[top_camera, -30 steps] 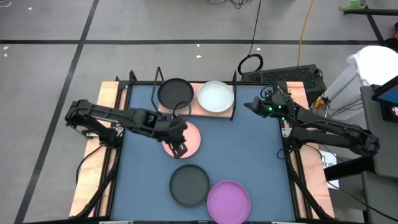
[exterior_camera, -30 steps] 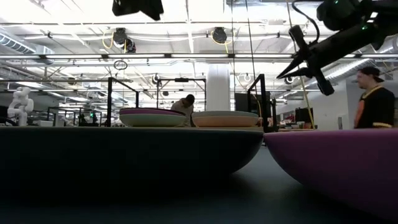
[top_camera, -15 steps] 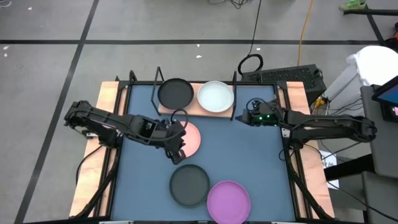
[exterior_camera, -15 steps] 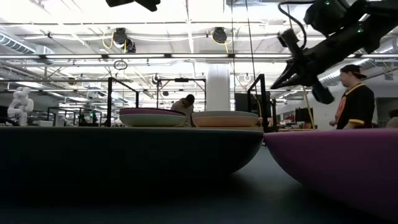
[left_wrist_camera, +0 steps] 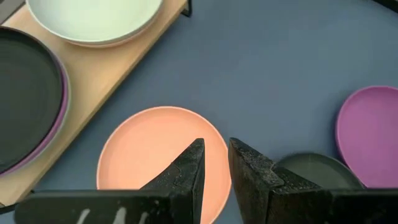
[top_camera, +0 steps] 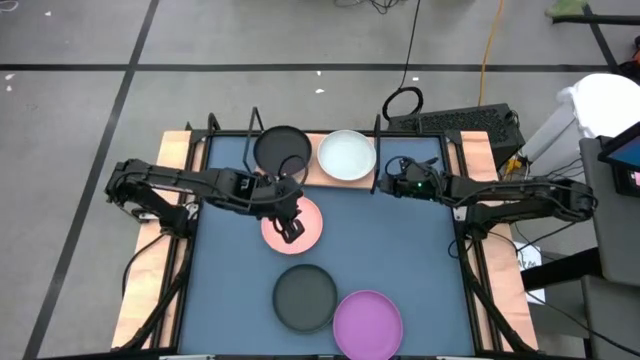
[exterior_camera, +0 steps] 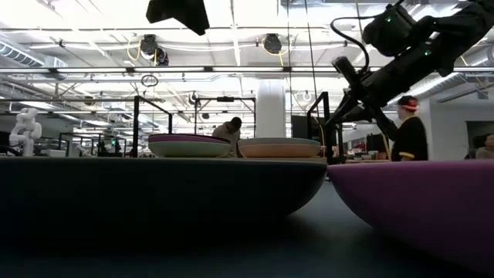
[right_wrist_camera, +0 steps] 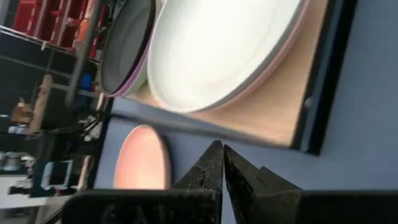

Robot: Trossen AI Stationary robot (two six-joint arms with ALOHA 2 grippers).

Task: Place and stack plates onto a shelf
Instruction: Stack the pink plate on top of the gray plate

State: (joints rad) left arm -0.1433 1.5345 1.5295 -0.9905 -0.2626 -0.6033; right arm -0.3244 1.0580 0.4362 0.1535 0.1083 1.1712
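From above I see my left gripper (top_camera: 291,228) over the pink plate (top_camera: 300,232); its wrist view shows the fingers (left_wrist_camera: 186,177) slightly parted, empty. My right gripper (right_wrist_camera: 222,163) is clenched near the shelf (top_camera: 318,170).

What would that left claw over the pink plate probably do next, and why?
Probably lower and grip the pink plate by its rim. The left gripper hangs over it with fingers slightly apart and holding nothing, and the shelf stacks sit just beyond.
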